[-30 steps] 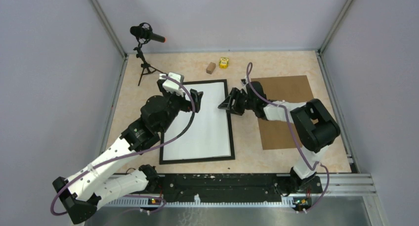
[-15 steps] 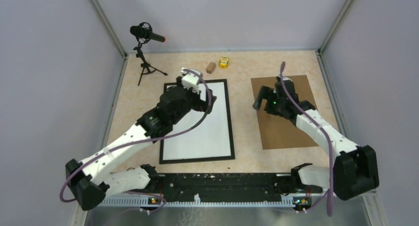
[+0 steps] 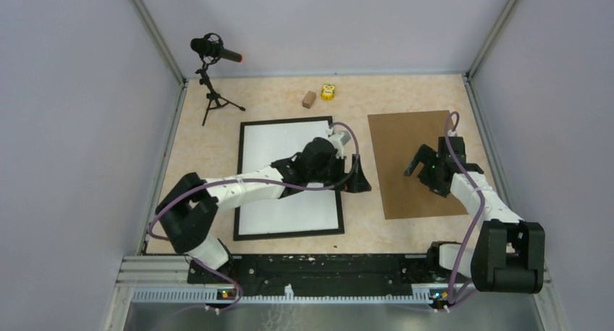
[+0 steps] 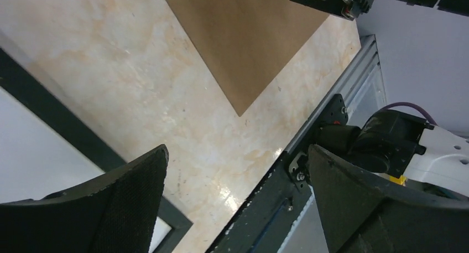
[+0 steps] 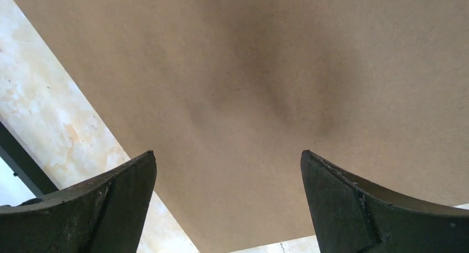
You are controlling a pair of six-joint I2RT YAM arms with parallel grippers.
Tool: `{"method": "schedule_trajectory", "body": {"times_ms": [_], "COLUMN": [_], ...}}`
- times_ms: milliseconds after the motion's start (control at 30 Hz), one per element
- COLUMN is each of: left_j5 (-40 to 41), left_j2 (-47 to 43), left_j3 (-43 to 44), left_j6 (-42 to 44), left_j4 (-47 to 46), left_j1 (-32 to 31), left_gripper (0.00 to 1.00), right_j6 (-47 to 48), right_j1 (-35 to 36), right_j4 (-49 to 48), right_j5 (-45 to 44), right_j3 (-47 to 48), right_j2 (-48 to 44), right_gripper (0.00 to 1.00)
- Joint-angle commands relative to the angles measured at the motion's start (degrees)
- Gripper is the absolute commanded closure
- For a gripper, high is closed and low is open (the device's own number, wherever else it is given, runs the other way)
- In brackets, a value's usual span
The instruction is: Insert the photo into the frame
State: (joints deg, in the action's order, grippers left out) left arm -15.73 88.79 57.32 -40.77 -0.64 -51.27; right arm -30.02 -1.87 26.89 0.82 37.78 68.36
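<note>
The black frame (image 3: 286,120) lies flat on the table left of centre. The photo (image 3: 271,139) lies inside it, plain white back up. My left arm reaches across the frame. The left gripper (image 3: 360,184) is open and empty over bare table just right of the frame's right edge. In the left wrist view the gripper (image 4: 238,153) is wide open, with the frame's edge (image 4: 55,125) and photo (image 4: 22,159) at the left. My right gripper (image 3: 421,173) is open and empty above the brown backing board (image 3: 405,139). In the right wrist view it (image 5: 228,159) hangs over the board (image 5: 265,87).
A microphone on a tripod (image 3: 213,52) stands at the back left. A small brown block (image 3: 309,99) and a yellow toy (image 3: 328,92) sit near the back wall. The black base rail (image 3: 326,266) runs along the near edge. Walls close in on three sides.
My left gripper swung from the frame's upper left across the photo to just past its right edge. My right gripper drew back from the frame's right edge to over the brown board.
</note>
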Motion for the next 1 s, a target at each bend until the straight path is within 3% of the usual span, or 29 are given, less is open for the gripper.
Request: {"method": "schedule_trajectory", "body": {"times_ms": [0,267,500,633,800,967], "left_j5": [2.89,6.44,8.61,6.91,4.17,2.26], "left_j2": [5.93,10.3,9.43,10.21,13.34,16.77], "left_j3": [3.27,3.42,2.78,3.12,5.49,8.81], "left_j6": [-11.25,-13.36,-8.47,-7.74,-7.6,-8.35], "left_j4": [-6.38,-6.66,-5.16,-5.62,-6.22,-4.48], "left_j1": [-3.93,-4.37,-3.97,-3.07,-2.96,-2.88], "left_gripper": [0.01,0.01,0.01,0.01,0.01,0.01], "right_j6": [-2.07,-6.14,-12.9,-6.45,1.58,6.65], "right_j1": [-0.37,1.46,10.54,10.21,-2.05,-11.91], "right_j4": [-4.04,-8.78,-17.36,-5.74,3.0,5.84], "right_j5": [3.01,9.22,18.57,8.06,3.18,-1.96], "right_j3": [-3.83,-10.97,-11.17,-0.51,9.94,19.06], "right_j2": [0.04,-0.03,2.23,1.8,4.33,14.8], "right_gripper": [0.01,0.01,0.01,0.01,0.01,0.01]}}
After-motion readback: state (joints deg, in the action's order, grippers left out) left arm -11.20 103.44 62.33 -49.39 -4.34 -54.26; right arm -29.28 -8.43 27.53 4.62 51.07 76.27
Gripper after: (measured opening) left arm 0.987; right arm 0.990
